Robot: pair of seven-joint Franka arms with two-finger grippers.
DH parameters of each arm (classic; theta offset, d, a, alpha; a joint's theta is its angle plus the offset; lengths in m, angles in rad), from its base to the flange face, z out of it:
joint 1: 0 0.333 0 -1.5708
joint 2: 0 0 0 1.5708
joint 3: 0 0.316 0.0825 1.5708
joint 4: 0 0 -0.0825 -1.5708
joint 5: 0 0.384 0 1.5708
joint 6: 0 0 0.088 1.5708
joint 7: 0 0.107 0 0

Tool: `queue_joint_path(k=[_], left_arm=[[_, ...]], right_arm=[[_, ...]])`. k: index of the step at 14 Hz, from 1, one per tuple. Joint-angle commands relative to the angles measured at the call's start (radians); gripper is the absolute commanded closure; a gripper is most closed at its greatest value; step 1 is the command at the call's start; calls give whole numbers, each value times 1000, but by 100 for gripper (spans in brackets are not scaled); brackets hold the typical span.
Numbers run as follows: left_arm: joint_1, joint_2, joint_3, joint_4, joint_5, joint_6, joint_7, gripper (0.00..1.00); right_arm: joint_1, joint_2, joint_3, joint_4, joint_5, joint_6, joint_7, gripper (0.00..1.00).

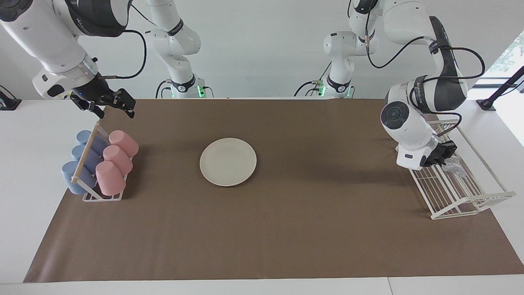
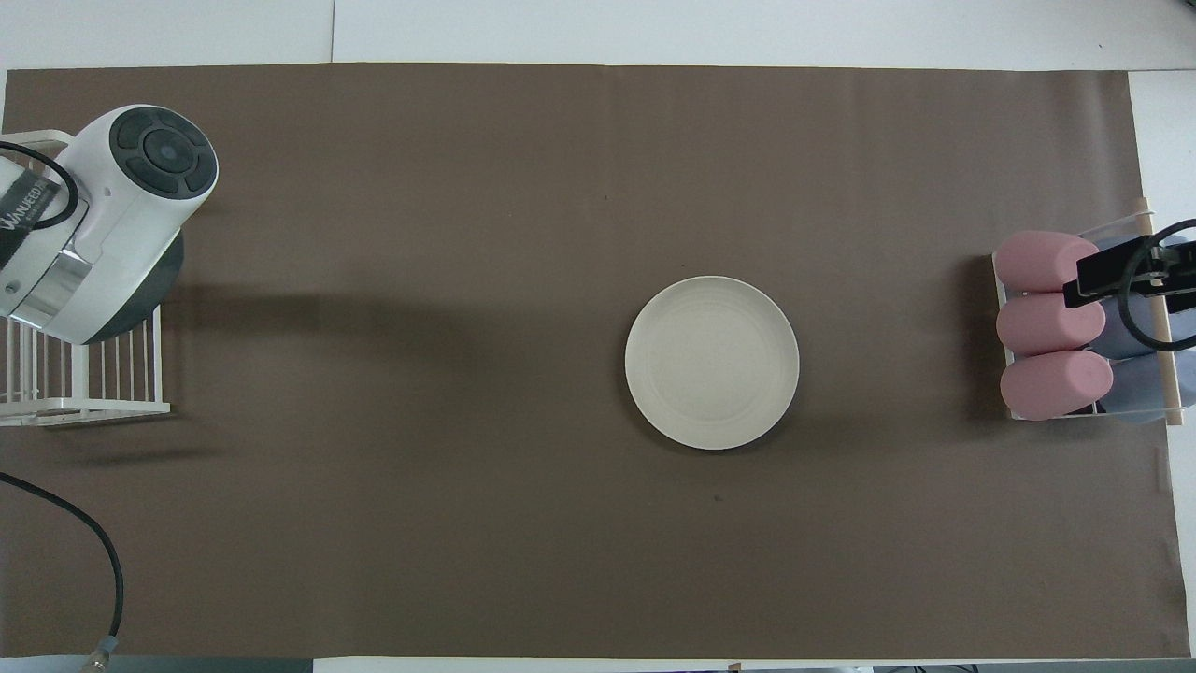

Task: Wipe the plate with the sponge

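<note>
The cream-white plate (image 1: 228,162) lies flat on the brown mat near the table's middle; it also shows in the overhead view (image 2: 712,363). The silvery-grey sponge (image 1: 455,167) lies in the white wire rack (image 1: 450,196) at the left arm's end of the table. My left gripper (image 1: 444,157) is up over that rack; its grip does not show. In the overhead view the left arm's wrist (image 2: 121,215) hides both gripper and sponge. My right gripper (image 1: 111,108) is open and empty, up over the cup rack (image 1: 86,155), and also shows in the overhead view (image 2: 1112,276).
The cup rack (image 2: 1159,318) (image 1: 75,176) at the right arm's end holds pink cups (image 1: 110,177) and blue cups on their sides. The wire rack (image 2: 84,402) stands at the mat's edge. A brown mat (image 1: 286,229) covers the table.
</note>
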Motion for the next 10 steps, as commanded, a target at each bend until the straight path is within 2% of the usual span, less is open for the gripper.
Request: queue_joint_path(k=[1, 3, 8, 10], left_arm=[[15, -16, -6, -24, -22, 31, -12, 61], [15, -16, -5, -24, -22, 43, -14, 22], [13, -14, -6, -18, -25, 43, -14, 17], [13, -14, -6, -10, -56, 43, -12, 7]], right_arm=[[-5, -5, 7, -3, -16, 10, -20, 0], [-5, -5, 7, -3, -16, 10, -21, 0], [-5, -7, 7, -3, -14, 10, -18, 0], [-5, -5, 7, -3, -14, 10, -15, 0]])
